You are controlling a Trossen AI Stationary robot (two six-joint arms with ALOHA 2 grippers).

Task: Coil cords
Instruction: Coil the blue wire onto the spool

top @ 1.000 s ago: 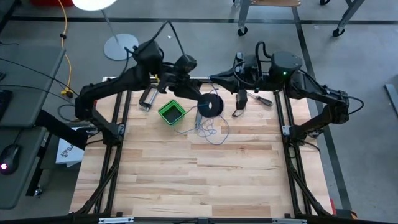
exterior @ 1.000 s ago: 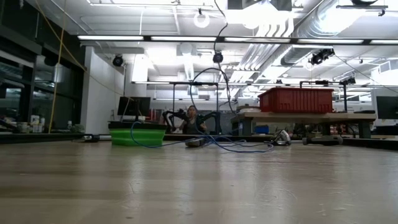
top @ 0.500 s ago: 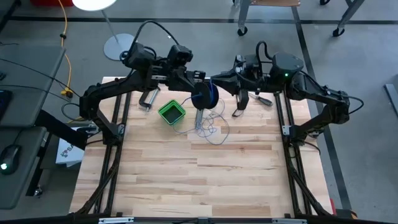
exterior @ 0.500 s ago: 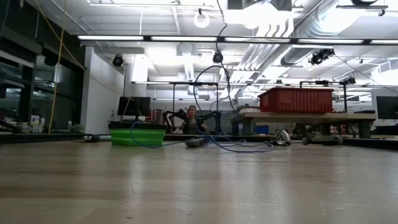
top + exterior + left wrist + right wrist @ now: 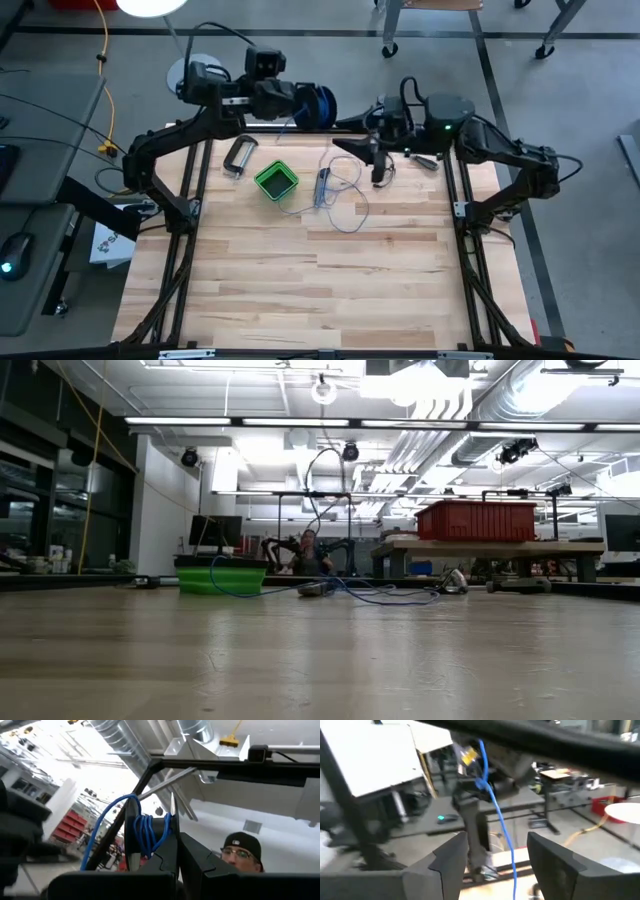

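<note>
Left gripper [image 5: 305, 103], upper centre of high view, clamps spool [image 5: 320, 104] wound with blue wire [image 5: 145, 832]. Right gripper [image 5: 497, 852] fingers apart; wire runs between them, untouched.

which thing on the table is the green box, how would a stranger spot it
On the pale wooden table, look toward the far edge, left of the loose blue wire. The small square open-topped green box sits there, the only bright green thing.

Both arms matte black, boxy links, black cables looped over joints; green LED [image 5: 433, 127] lit on right arm's housing.
</note>
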